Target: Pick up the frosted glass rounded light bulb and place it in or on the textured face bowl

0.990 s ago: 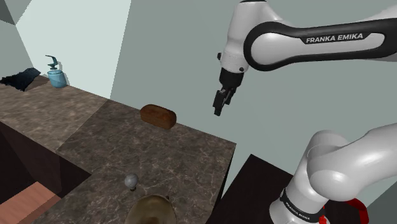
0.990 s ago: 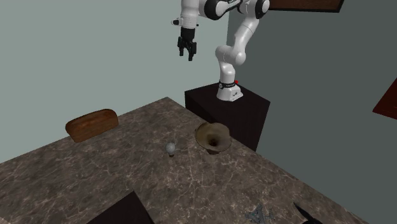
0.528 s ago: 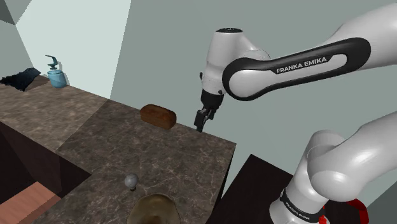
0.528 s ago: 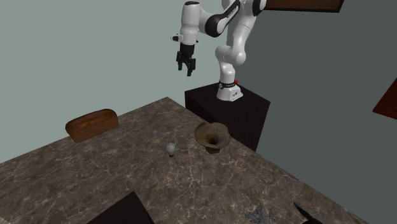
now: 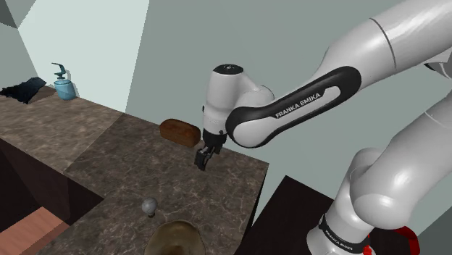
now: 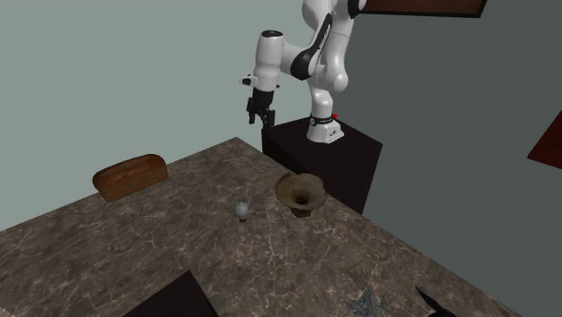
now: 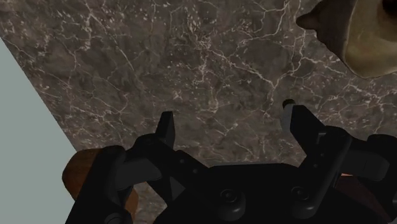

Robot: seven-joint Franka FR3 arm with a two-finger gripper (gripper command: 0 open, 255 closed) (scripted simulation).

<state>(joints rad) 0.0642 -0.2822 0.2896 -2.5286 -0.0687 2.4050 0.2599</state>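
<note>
A small grey rounded light bulb (image 5: 150, 206) (image 6: 241, 209) lies on the dark marble counter (image 5: 217, 181). A brown, flared bowl (image 5: 174, 239) (image 6: 300, 194) (image 7: 356, 32) stands close beside it, nearer the stand. My black gripper (image 5: 203, 158) (image 6: 257, 113) (image 7: 230, 121) hangs open above the counter's far part, off to the side of the bread loaf and well away from the bulb. Nothing is between its fingers (image 7: 167, 124). The wrist view looks down on bare marble, with the bowl off past one fingertip.
A brown bread loaf (image 5: 180, 131) (image 6: 131, 176) (image 7: 79, 175) lies near the counter's back edge, well to the side of the gripper. A blue spray bottle (image 5: 64, 83) and a black cloth (image 5: 22, 90) sit far off at the shoulder view's left. The dark stand (image 6: 324, 158) adjoins the counter.
The arm has swung down and towards the shoulder view's left, bringing the open gripper from high up to lower down, still well above the counter and away from the loaf. Bulb and bowl have not moved.
</note>
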